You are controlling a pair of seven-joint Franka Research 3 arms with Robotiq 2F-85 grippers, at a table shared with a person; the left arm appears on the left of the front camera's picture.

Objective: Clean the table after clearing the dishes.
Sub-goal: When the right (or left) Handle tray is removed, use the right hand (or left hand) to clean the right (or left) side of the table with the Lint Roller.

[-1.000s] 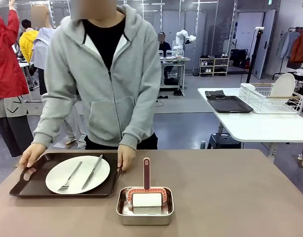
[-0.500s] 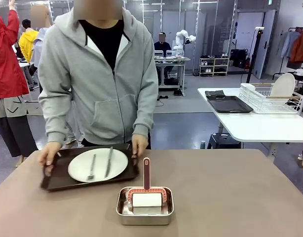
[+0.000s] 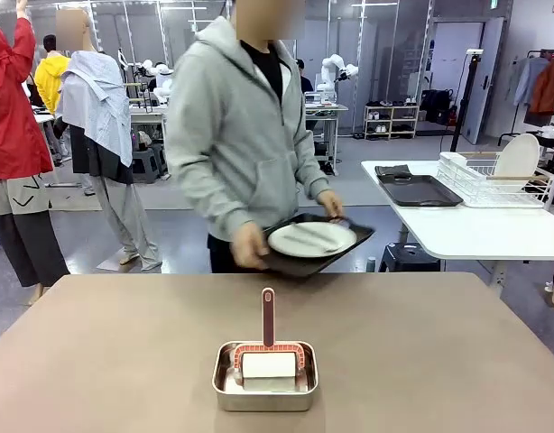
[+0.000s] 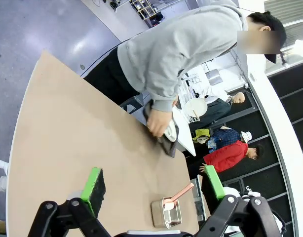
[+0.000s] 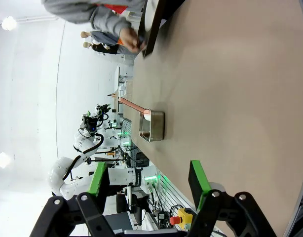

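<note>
A person is holding the tray (image 3: 304, 263) and plate (image 3: 311, 239) beyond the far edge of the table (image 3: 439, 361) while the left gripper (image 4: 151, 170) and right gripper (image 5: 147, 177) are hovering, fingers spread and empty (best reaching for the roller (image 3: 269, 363) once the hands are clear).

Broad taupe-brown table (image 3: 439, 361), matte; small steel pan (image 3: 264, 400) resting directly on it, centred left-right, close to the near edge.

Grey floor (image 3: 349, 194), white side table (image 3: 466, 236) holding a dish rack (image 3: 492, 186).
</note>
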